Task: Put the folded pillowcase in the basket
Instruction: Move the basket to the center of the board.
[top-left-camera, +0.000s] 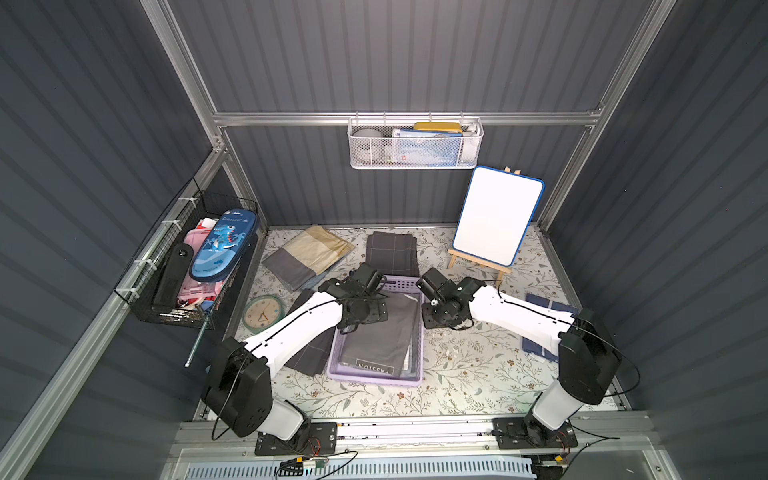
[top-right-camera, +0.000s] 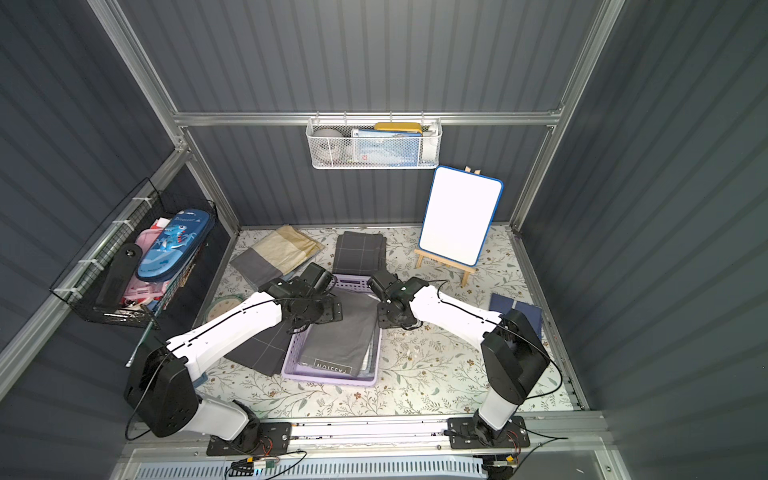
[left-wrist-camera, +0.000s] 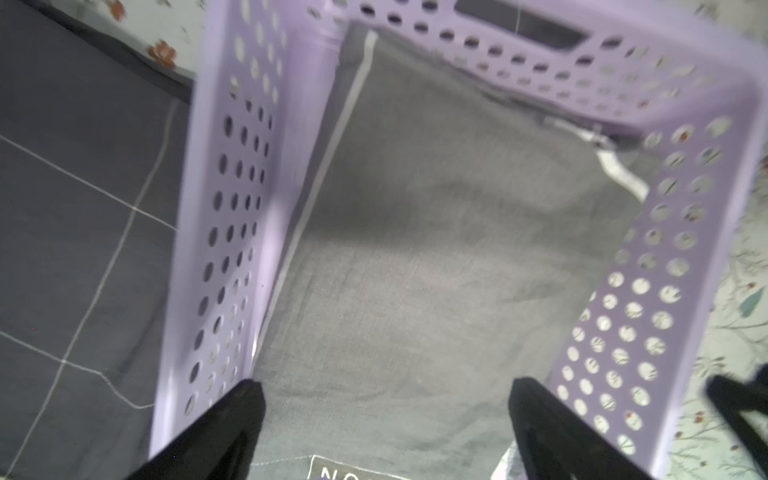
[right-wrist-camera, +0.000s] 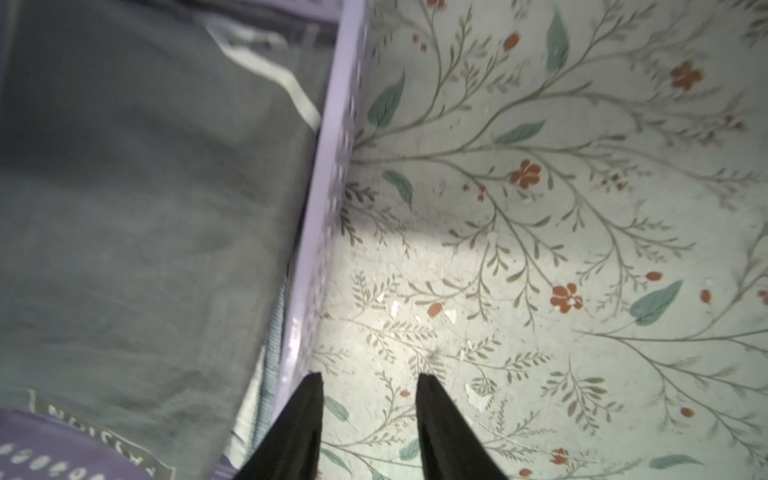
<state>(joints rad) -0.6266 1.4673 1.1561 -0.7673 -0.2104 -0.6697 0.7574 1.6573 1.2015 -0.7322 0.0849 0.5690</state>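
A: Arms first, since they rise nearest the lens: the left arm (top-left-camera: 299, 328) and the right arm (top-left-camera: 523, 316) both reach in over the floral table (top-left-camera: 457, 374). What lies under the hands?

B: Under the left hand (left-wrist-camera: 384, 384) stands the basket (left-wrist-camera: 224, 208), lavender, with perforated walls. The right hand (right-wrist-camera: 368, 376) hangs outside it over bare table. The basket's long wall is just beside it, on the side toward the left hand.

A: And the pillowcase?

B: The folded pillowcase (top-left-camera: 386, 332), plain grey, lies flat inside the basket, straight below the left hand, and covers most of the floor. A dark checked cloth (left-wrist-camera: 83, 208) lies on the table just outside the basket, on the side of the left hand away from the right hand.

A: Anything smaller?

B: The pillowcase's label (top-left-camera: 374, 368) lies at the end of the basket back toward the left hand's wrist.

A: Is either hand grasping anything?

B: No. The left hand is released, its fingers (left-wrist-camera: 224, 428) spread wide above the cloth with nothing between them. The right hand is released too, and only table pattern shows between its parted fingers (right-wrist-camera: 440, 424). One of them sits close against the basket's outer wall, but I cannot tell whether it touches.
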